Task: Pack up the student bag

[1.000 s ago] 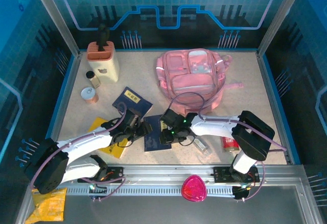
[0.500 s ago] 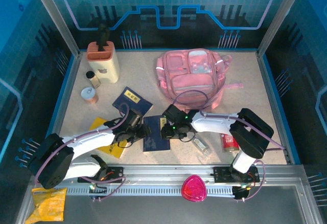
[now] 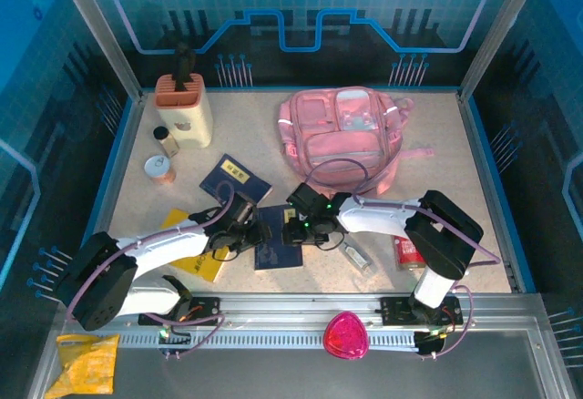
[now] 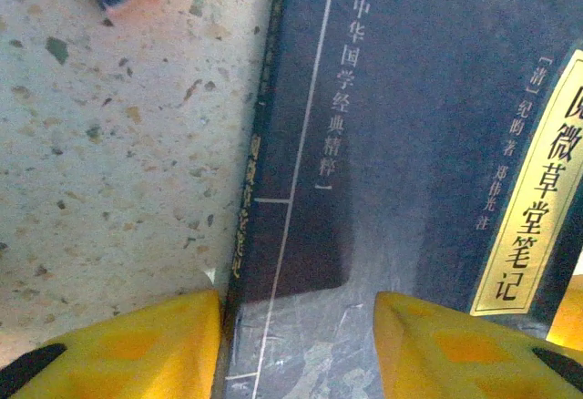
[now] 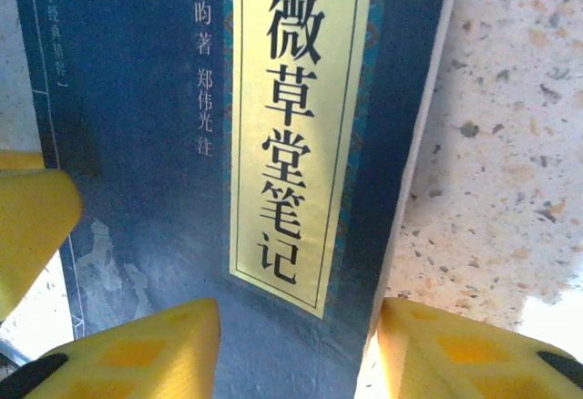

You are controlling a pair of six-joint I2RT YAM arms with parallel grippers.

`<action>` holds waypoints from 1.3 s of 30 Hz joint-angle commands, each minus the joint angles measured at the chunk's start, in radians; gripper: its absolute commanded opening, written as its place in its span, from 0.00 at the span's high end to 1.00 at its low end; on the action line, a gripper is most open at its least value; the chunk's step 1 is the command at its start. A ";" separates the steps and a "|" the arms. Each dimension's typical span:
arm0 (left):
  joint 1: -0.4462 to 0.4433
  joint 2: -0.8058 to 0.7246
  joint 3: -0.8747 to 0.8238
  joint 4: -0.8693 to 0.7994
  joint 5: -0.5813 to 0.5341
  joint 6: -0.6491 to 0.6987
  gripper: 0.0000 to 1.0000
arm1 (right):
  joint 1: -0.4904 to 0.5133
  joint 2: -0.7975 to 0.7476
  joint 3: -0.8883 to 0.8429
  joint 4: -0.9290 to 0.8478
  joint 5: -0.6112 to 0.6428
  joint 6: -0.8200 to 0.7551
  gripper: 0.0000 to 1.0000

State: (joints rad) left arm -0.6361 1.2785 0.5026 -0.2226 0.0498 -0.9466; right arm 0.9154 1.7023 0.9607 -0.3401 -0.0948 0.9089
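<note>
Comparing this moment with a second ago, what has changed at the dark blue book (image 3: 276, 249)? (Student)

Both arms have shifted at it. The left gripper (image 3: 255, 233) has advanced to the book's left edge, and the right gripper (image 3: 291, 230) has edged slightly toward the back along the book's right edge. (Tutor)

How do the claws stand? (Student)

Each is apart, clamped on nothing. In the left wrist view, one yellow finger (image 4: 137, 344) stands over the speckled table (image 4: 109, 144) just outside the book's spine, the other over its cover. In the right wrist view, one finger (image 5: 137, 349) lies over the cover just below the gold title strip (image 5: 291, 126), its partner over bare table just beyond the book's right edge. Whether any finger touches the book cannot be told. (Tutor)

And the student bag (image 3: 346, 139)? (Student)

Unmoved: it lies flat on the table beyond the book's far edge, somewhat to the right, close to the right gripper. (Tutor)
</note>
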 commanded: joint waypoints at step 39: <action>-0.044 0.016 0.047 0.003 0.032 0.001 0.52 | -0.022 0.014 0.012 0.008 -0.061 0.004 0.48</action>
State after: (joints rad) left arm -0.6735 1.2942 0.5213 -0.2142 0.0685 -0.9436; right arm 0.8654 1.7145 0.9607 -0.3874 -0.1097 0.9016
